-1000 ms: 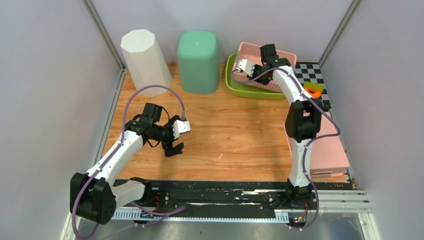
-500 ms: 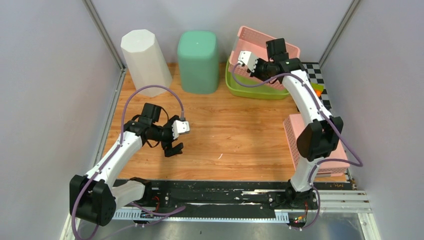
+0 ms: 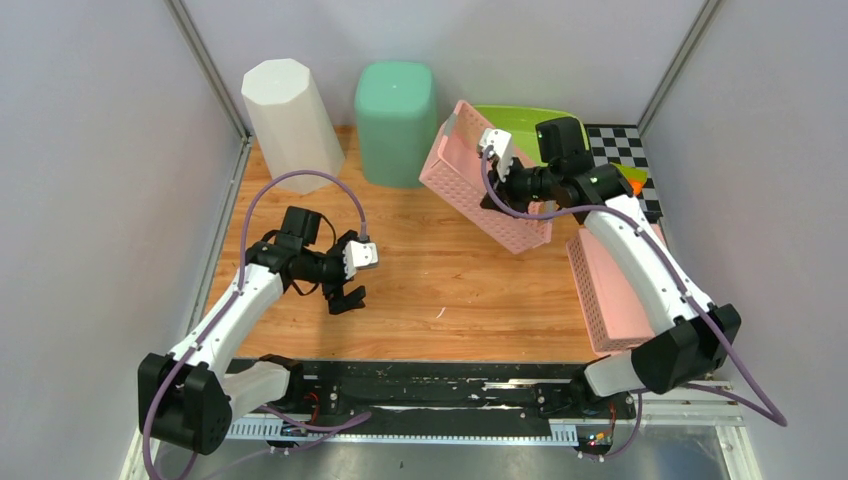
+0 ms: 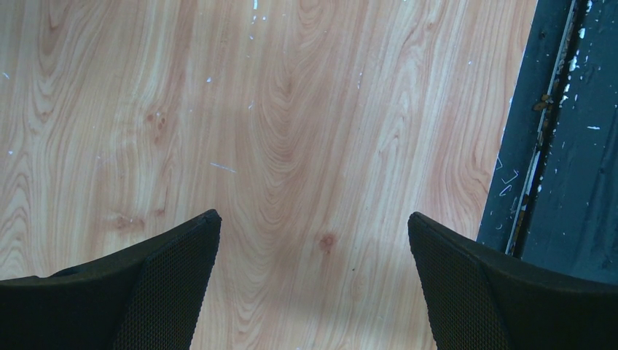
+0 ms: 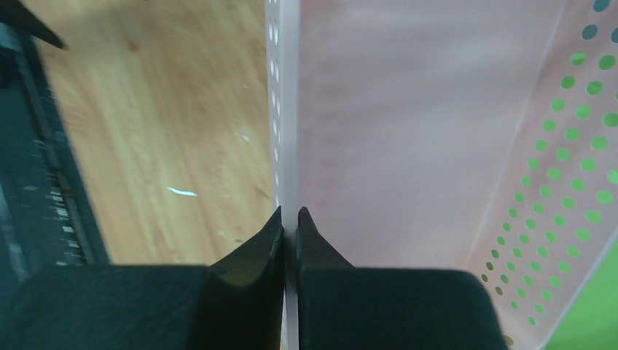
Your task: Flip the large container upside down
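R ARM, MID-FLIP: Over the desk's far-right part, we found the right gripper clenched on one thin perforated wall of the large pink basket, its fingertips pinching the rim edge from both sides. The basket hung steeply tipped above the wooden desk, just beside the mint bin. Whether its low corner touched the wood we couldn't tell.

The rim pinch made sense to us. It left the body free to swing about the held edge, so the wrist could prob. roll it over w/o a regrip.

Behind the basket, in the far-right corner, sat a lime-green tray, and green showed thru the basket's holes in the wrist view.

The left gripper hovered w/ jaws released and nothing btwn them. It was low over bare wood by the desk's near edge, left half, well apart from the basket and, by our reading, parked out of the swing path.

A white octagonal bin in the far-left corner and the mint bin beside it stood mouth-down. So, apparently, did a second pink basket along the right edge.

We put the job at approx. halfway: tipped, not yet inverted or set down.
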`<state>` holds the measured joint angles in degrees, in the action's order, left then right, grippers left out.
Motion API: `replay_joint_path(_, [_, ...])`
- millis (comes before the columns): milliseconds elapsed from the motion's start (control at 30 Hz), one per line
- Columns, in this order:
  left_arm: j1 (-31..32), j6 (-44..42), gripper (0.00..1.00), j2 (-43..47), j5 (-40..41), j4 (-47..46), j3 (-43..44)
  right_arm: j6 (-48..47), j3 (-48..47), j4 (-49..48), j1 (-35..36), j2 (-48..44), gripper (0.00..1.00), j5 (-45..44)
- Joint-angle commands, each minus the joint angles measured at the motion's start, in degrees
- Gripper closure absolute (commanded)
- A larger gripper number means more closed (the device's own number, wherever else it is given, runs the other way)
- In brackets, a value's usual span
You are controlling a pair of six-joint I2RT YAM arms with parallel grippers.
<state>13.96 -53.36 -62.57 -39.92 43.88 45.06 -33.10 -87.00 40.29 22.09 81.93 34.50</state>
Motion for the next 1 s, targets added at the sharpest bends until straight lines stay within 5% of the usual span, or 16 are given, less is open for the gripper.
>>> replay_joint_path(0, [-0.57,-0.51,0.00,0.80,-1.57,0.76,1.00,13.95,3.78,-5.15,2.11,-3.44,0.97,10.29])
replay_joint_path(467, [-0.77,-0.60,0.00,0.79,-1.78,0.98,1.07,50.79,15.86,-31.52,3.93,-1.56,0.97,29.40])
replay_joint_path(833, [-0.99,-0.78,0.00,0.87,-1.94,1.12,1.08,83.28,27.05,-62.30,4.15,1.01,0.97,31.05])
replay_joint_path(967, [-1.04,-0.78,0.00,0.47,-1.92,1.11,1.08,88.63,30.57,-66.29,4.06,1.66,0.97,28.29])
